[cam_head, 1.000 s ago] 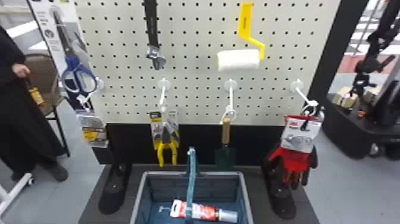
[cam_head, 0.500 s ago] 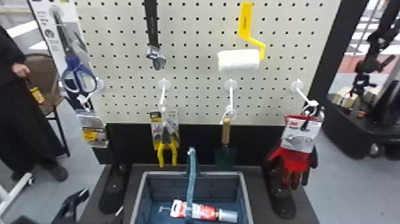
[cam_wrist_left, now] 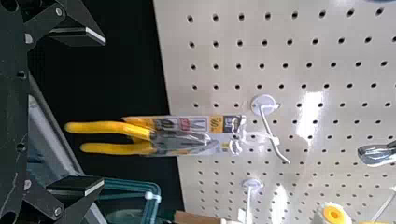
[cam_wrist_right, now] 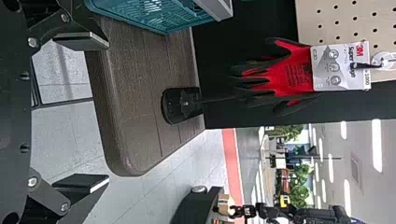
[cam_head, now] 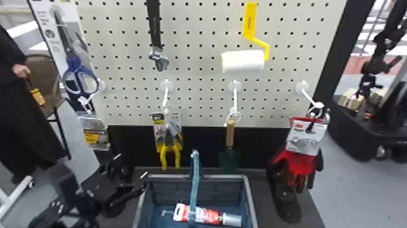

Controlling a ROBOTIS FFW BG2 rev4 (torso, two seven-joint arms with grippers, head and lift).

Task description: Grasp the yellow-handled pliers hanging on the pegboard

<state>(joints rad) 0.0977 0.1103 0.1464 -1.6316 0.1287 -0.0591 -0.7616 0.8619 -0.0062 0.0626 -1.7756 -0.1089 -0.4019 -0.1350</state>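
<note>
The yellow-handled pliers [cam_head: 169,148], sealed on a printed card, hang from a white hook [cam_head: 166,91] in the lower row of the cream perforated pegboard [cam_head: 196,100], left of its middle. Their handles point down past the board's bottom edge, in front of a black panel [cam_head: 206,142]. The left gripper [cam_wrist_left: 102,111] sits low over the left edge of the dark grey table [cam_head: 263,177], below and left of the pliers and apart from them. Its two flat black fingers are spread wide with nothing between them; in its wrist view the yellow handles lie in line with the gap, farther off. The right gripper [cam_wrist_right: 107,111] is likewise spread and empty near the table's right edge, facing a pair of red and black work gloves [cam_wrist_right: 275,74] hung at the board's lower right corner. A teal plastic basket with a grey rim [cam_head: 142,197] stands at the middle of the table's near edge, handle upright, with a red and white tube [cam_head: 206,215] lying in it. A black stand foot [cam_head: 284,200] rests on the table under the gloves. The board also carries a black-handled steel wrench [cam_head: 156,36], a white paint roller on a yellow frame [cam_head: 242,59], a wooden-handled green trowel [cam_head: 228,148] and carded blue-handled scissors [cam_head: 77,69] at its left edge. The floor around is pale grey, and a black cart [cam_head: 378,127] stands off to the right
</note>
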